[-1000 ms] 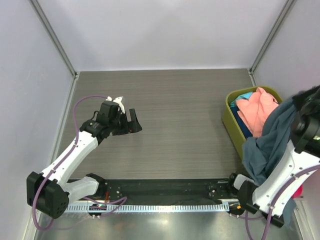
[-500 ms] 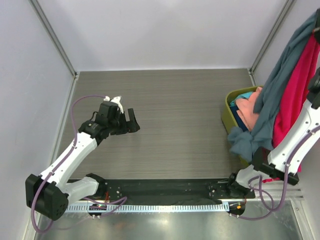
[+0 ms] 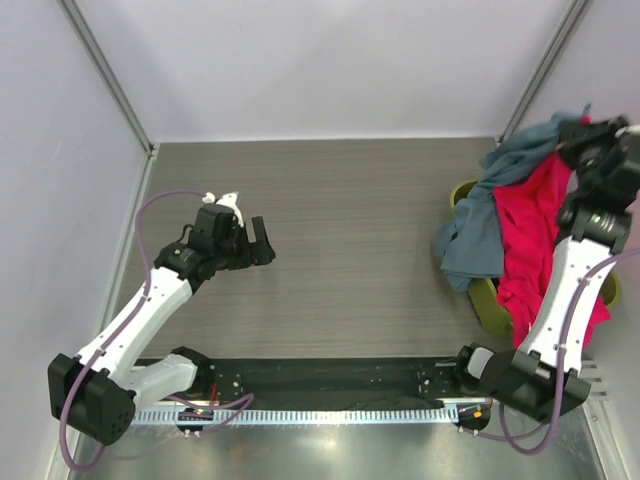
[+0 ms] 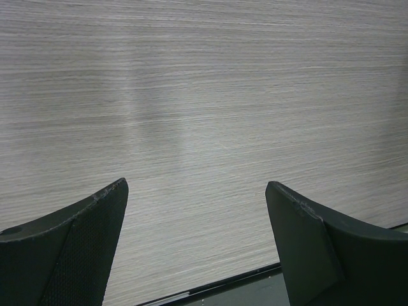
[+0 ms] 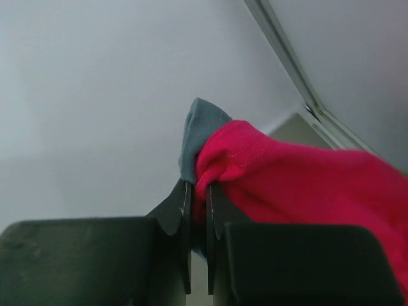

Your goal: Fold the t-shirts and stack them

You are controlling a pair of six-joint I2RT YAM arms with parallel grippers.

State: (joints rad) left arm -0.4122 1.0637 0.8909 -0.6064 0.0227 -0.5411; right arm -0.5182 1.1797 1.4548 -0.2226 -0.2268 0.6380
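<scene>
The right gripper (image 5: 198, 191) clamps the red shirt (image 3: 535, 215) and grey shirt (image 3: 470, 240), which dangle over the bin (image 3: 484, 296) by the wall (image 3: 612, 60). The left gripper (image 3: 262, 240) hangs with its fingers apart above the table (image 3: 360, 200).

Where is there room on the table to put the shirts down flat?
The big bare stretch of table between the left gripper and the hanging grey shirt is free, back to the wall. The right side is crowded: the green bin, the red shirt and the right gripper holding both shirts.
</scene>
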